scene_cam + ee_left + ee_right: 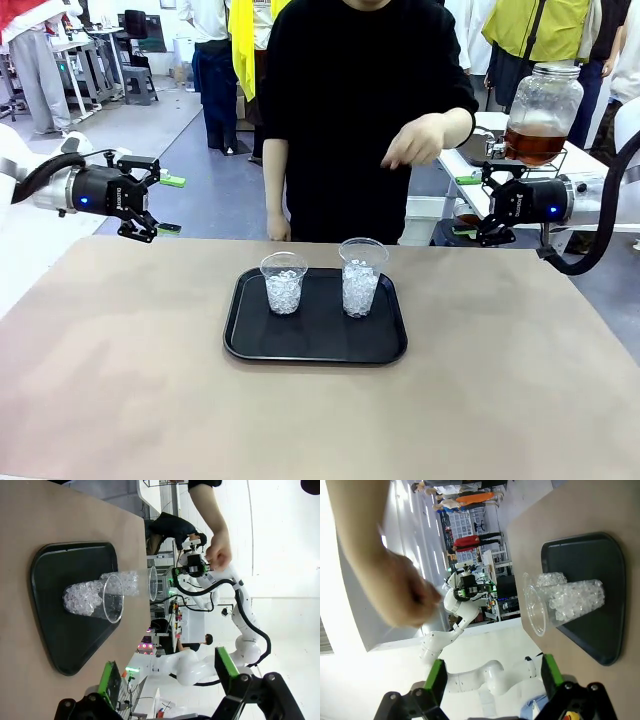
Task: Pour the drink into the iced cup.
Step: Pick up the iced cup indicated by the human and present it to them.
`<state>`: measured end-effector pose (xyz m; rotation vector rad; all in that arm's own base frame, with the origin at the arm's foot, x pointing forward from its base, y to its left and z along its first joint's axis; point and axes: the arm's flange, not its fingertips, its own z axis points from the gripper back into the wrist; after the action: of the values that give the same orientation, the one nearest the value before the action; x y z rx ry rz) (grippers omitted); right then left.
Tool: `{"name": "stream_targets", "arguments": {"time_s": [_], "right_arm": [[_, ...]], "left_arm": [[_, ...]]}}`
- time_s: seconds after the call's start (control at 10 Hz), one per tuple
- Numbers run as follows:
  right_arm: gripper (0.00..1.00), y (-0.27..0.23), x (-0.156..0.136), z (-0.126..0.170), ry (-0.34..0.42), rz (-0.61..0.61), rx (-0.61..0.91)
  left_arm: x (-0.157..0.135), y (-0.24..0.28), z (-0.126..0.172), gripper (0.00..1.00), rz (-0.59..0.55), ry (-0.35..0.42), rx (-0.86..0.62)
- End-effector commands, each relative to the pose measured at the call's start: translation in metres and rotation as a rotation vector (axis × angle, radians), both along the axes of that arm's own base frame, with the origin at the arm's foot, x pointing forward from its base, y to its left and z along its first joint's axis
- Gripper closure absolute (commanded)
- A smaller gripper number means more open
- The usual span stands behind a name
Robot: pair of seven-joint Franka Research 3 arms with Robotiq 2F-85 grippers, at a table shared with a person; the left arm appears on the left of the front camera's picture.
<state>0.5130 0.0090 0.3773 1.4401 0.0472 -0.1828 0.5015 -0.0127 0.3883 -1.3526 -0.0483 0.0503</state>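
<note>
Left arm: the left gripper (169,205), black with green pads, has its jaws spread and holds nothing, above the far left edge of the tan table (120,380).
Right arm: the right gripper (465,206) is likewise spread and holds nothing, at the far right edge.
Drink: the translucent amber-brown drink (533,145) sits low in a lidded clear glass jar (545,100), off the table, just behind the right gripper.
Cups: the left clear plastic cup of ice (284,283) and the right clear plastic cup of ice (361,277) stand upright and apart.
Tray: the black rectangular plastic tray (316,352) carries both cups at mid-table.
Person: the person's hand (412,143) hangs curled in the air, touching nothing.
</note>
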Motion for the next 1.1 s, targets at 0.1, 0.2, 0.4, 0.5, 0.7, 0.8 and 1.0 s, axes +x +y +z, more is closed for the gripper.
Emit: {"name": "stream_targets", "arguments": {"time_s": [0.1, 0.2, 0.4, 0.5, 0.7, 0.8, 1.0], "right_arm": [[0.00, 0.0000, -0.0001, 0.0005, -0.001, -0.002, 0.001], [0.00, 0.0000, -0.0001, 0.0005, -0.001, -0.002, 0.001], [0.00, 0.0000, -0.0001, 0.0005, -0.001, -0.002, 0.001], [0.00, 0.0000, -0.0001, 0.0005, -0.001, -0.002, 0.001], [0.00, 0.0000, -0.0001, 0.0005, -0.001, -0.002, 0.001], [0.00, 0.0000, -0.0001, 0.0005, -0.001, -0.002, 0.001], [0.00, 0.0000, -0.0001, 0.0005, -0.001, -0.002, 0.001]], "left_arm": [[-0.0023, -0.0004, 0.0006, 0.00, 0.005, -0.001, 0.003], [-0.0023, -0.0004, 0.0006, 0.00, 0.005, -0.001, 0.003], [-0.0023, -0.0004, 0.0006, 0.00, 0.005, -0.001, 0.003], [-0.0023, -0.0004, 0.0006, 0.00, 0.005, -0.001, 0.003], [-0.0023, -0.0004, 0.0006, 0.00, 0.005, -0.001, 0.003], [-0.0023, -0.0004, 0.0006, 0.00, 0.005, -0.001, 0.003], [-0.0023, -0.0004, 0.0006, 0.00, 0.005, -0.001, 0.003]]}}
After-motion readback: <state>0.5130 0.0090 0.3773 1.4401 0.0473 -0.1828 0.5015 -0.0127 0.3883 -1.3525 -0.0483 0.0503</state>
